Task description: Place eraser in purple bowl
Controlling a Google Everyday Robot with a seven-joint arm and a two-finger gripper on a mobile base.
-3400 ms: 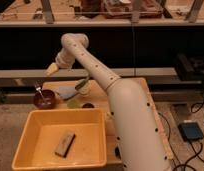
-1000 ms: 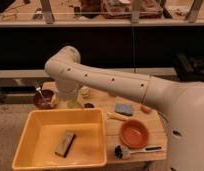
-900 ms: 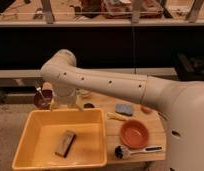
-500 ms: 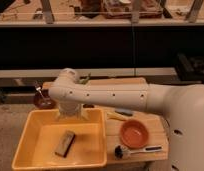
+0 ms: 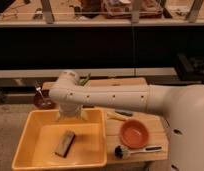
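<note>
The eraser (image 5: 65, 143), a tan block with a dark strip, lies on the floor of the yellow bin (image 5: 30, 132), left of its middle. The purple bowl (image 5: 41, 101) stands on the table behind the bin's left back corner, partly hidden by my arm, and a utensil sticks up from it. My white arm bends down over the bin's back edge. My gripper (image 5: 70, 119) hangs there, just above and behind the eraser, apart from it and largely merged with the arm.
An orange bowl (image 5: 134, 132) stands on the wooden table (image 5: 145, 82) right of the bin. A black-headed brush (image 5: 129, 150) lies at the front right. A green item (image 5: 86, 79) sits at the back. Dark shelving runs behind the table.
My arm has swung from the back left near the purple bowl and come down over the bin's back edge toward the eraser. The eraser and the bowls have not moved.
</note>
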